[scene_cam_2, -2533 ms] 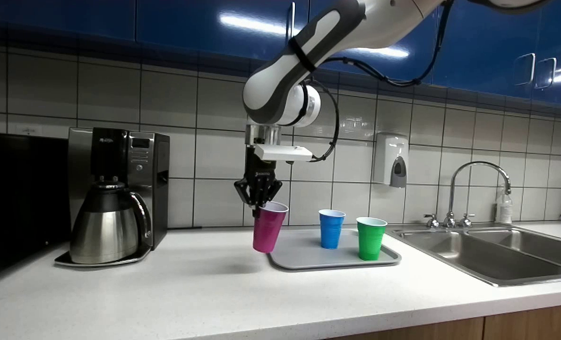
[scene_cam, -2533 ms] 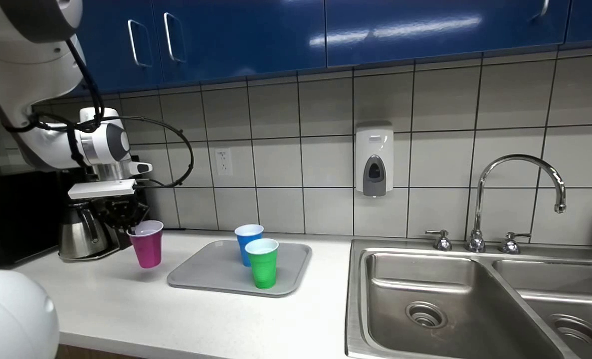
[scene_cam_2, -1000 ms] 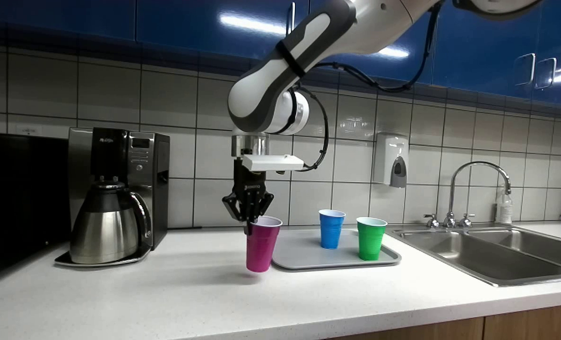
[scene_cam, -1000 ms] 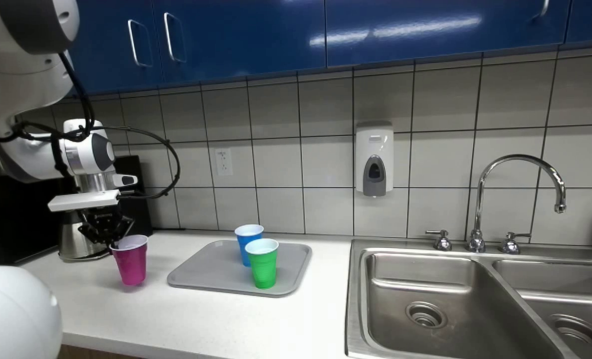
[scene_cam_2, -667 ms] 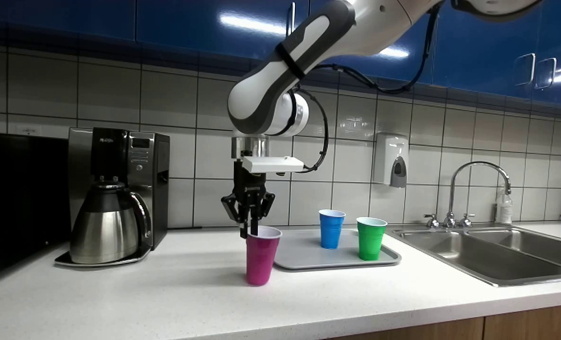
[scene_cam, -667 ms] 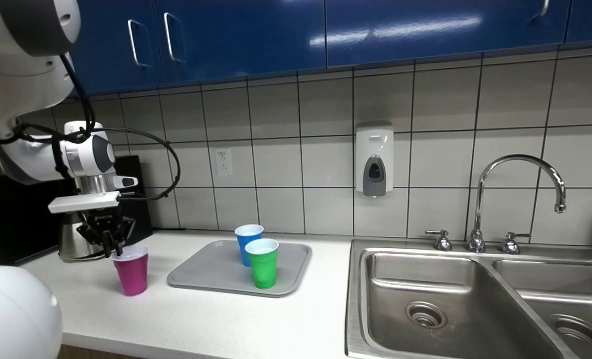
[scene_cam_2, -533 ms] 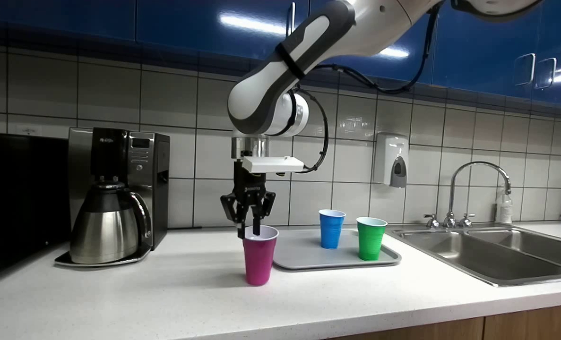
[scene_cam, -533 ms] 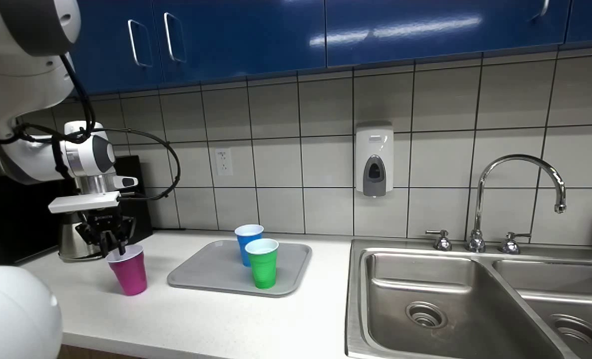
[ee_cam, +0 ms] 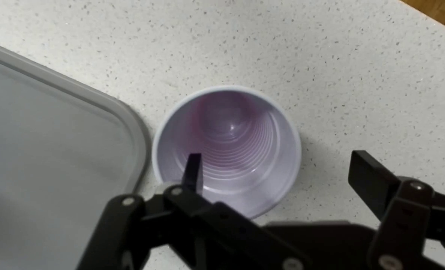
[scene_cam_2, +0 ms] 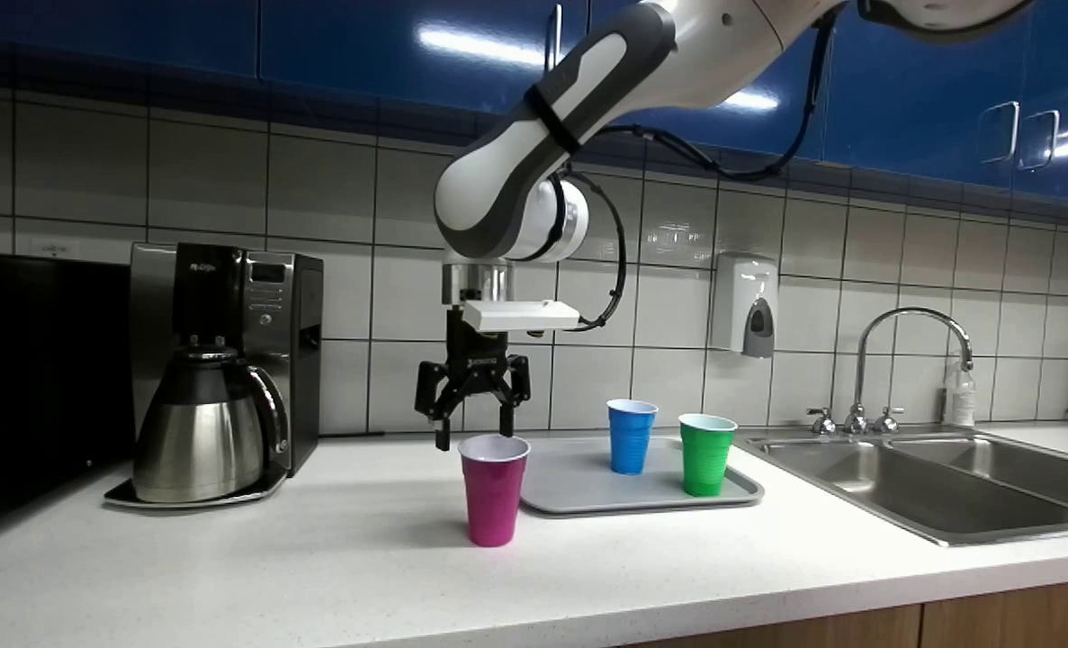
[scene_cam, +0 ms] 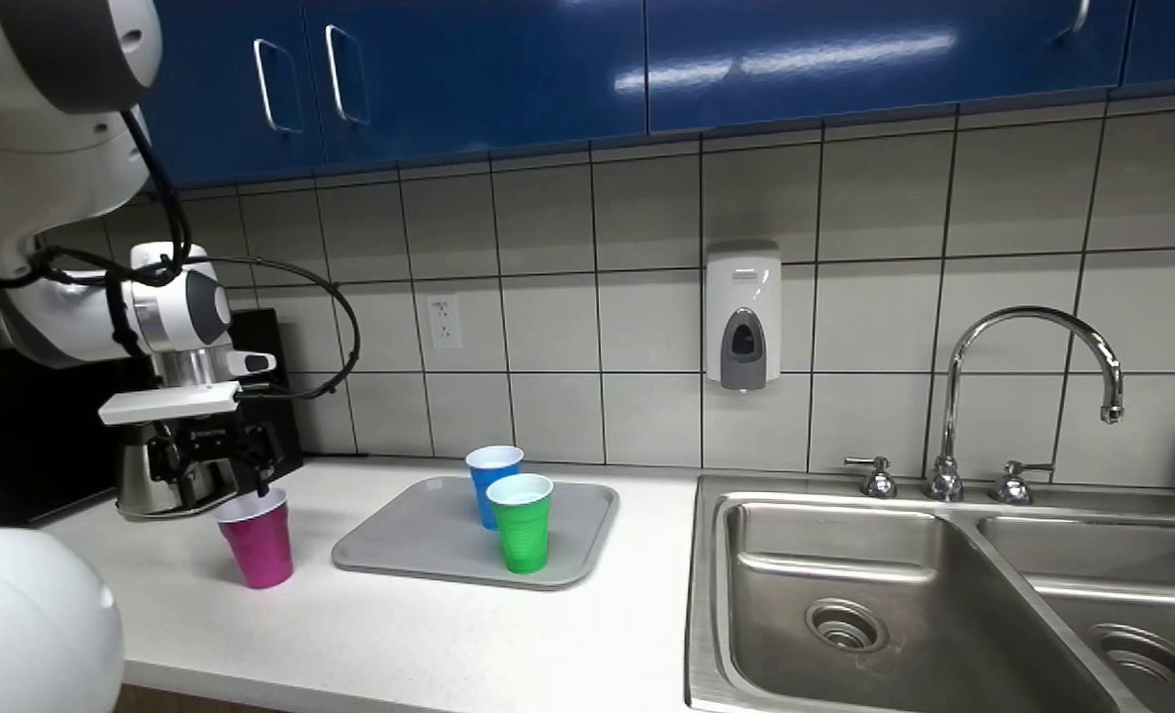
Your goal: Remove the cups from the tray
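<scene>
The magenta cup stands upright on the white counter, just off the corner of the grey tray. My gripper is right above it, open. In the wrist view the two black fingers are spread wide: one lies over the mouth of the magenta cup, the other over bare counter outside its rim. Whether a finger touches the rim I cannot tell. On the tray stand the blue cup and the green cup, both upright; the green one partly covers the blue in an exterior view.
A coffee maker with a steel pot stands at the back of the counter, near the arm. Beyond the tray's far end is a double steel sink with a tall faucet. The counter's front edge runs along the near side.
The magenta cup came down from above the counter, away from the back wall, and now rests on it. My jaws have let go of its rim and spread apart; the blue and green cups stayed put.
</scene>
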Controlling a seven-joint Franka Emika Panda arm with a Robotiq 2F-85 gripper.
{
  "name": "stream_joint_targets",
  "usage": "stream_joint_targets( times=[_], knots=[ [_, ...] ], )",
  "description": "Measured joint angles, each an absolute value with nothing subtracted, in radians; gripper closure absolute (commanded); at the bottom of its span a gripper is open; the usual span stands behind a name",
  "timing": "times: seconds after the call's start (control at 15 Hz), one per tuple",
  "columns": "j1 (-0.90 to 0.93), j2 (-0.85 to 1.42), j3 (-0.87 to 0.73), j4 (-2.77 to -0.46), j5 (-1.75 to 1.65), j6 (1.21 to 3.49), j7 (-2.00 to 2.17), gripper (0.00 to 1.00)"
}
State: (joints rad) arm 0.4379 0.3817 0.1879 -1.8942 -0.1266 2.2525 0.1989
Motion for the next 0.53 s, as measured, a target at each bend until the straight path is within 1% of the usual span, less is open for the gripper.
stream_joint_targets(
  times=[0.53],
  knots=[
    [0.433,0.382,0.187,-1.888,-0.127,2.252,0.199,0.00]
  ],
)
